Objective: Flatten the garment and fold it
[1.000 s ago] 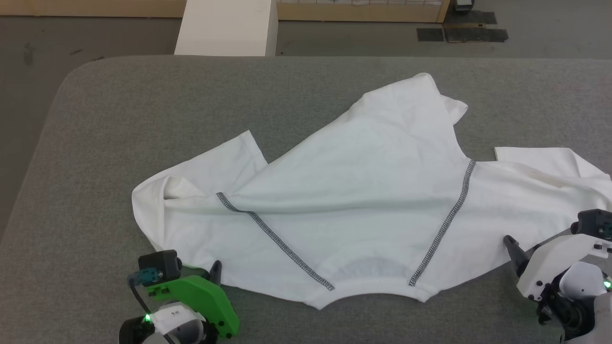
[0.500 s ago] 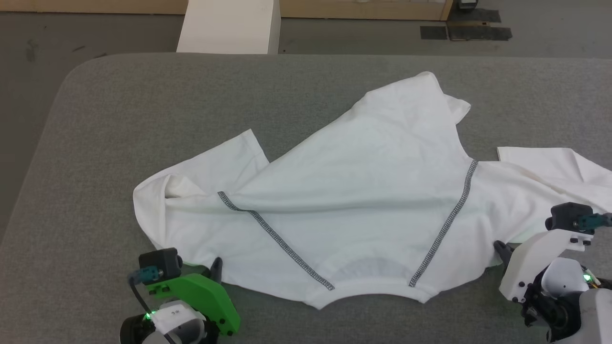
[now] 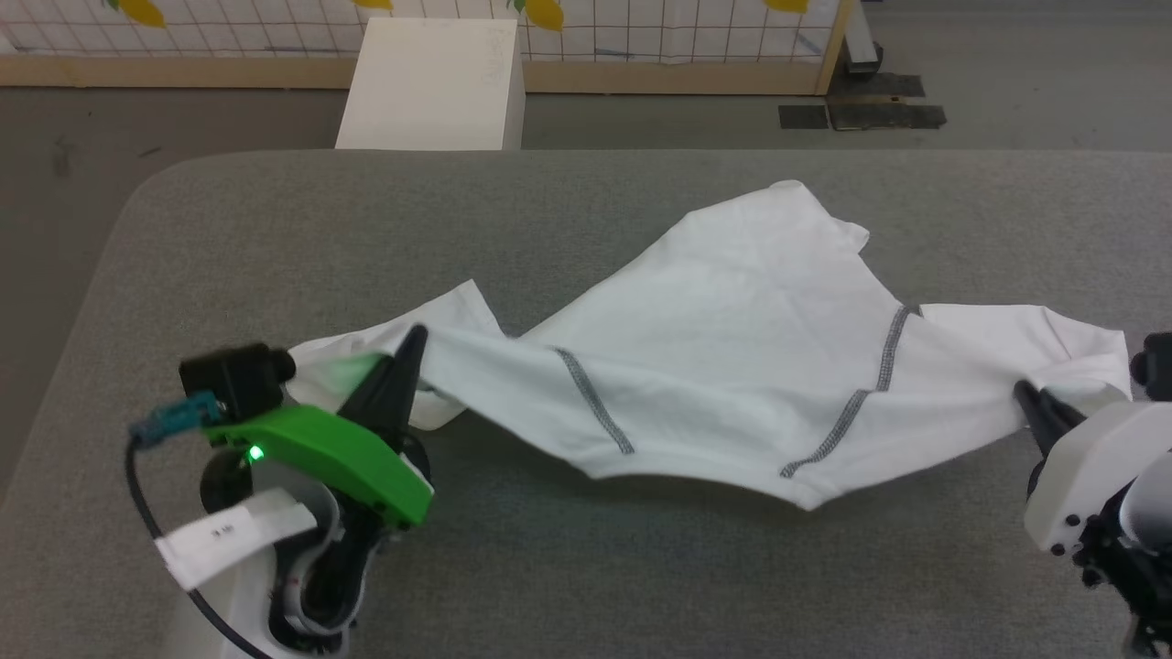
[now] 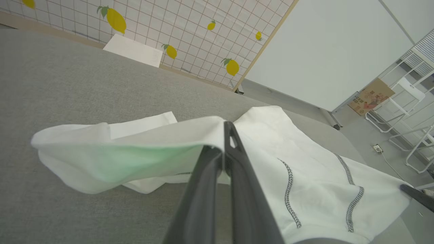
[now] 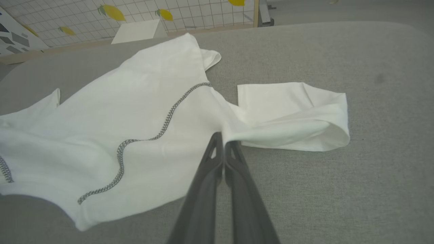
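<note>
Both tools were clamped on cloth: the left gripper (image 3: 414, 340) had its fingers pressed together on the shoulder fabric near one sleeve, and the right gripper (image 3: 1022, 394) was pinched likewise on the opposite shoulder. Across the grey padded table (image 3: 549, 210) lay the white shirt (image 3: 732, 357), its front part raised off the surface and sagging between the two holds, the rest resting toward the far right of the table. Its neckline faced the near edge and its hem pointed toward the far edge, skewed rightward; the long axis, sleeve to sleeve, ran left to right along the near edge. The right sleeve (image 5: 295, 112) lay doubled back on itself beside its gripper, and the left sleeve (image 4: 101, 152) hung bunched below the other. Two zigzag seams (image 3: 595, 403) wavy with slack showed the cloth was not taut. Each hold looked like a thin bite at an edge, so a sharp outward pull could slip the fabric free, and uneven tension would probably set those folded sleeves down creased.
</note>
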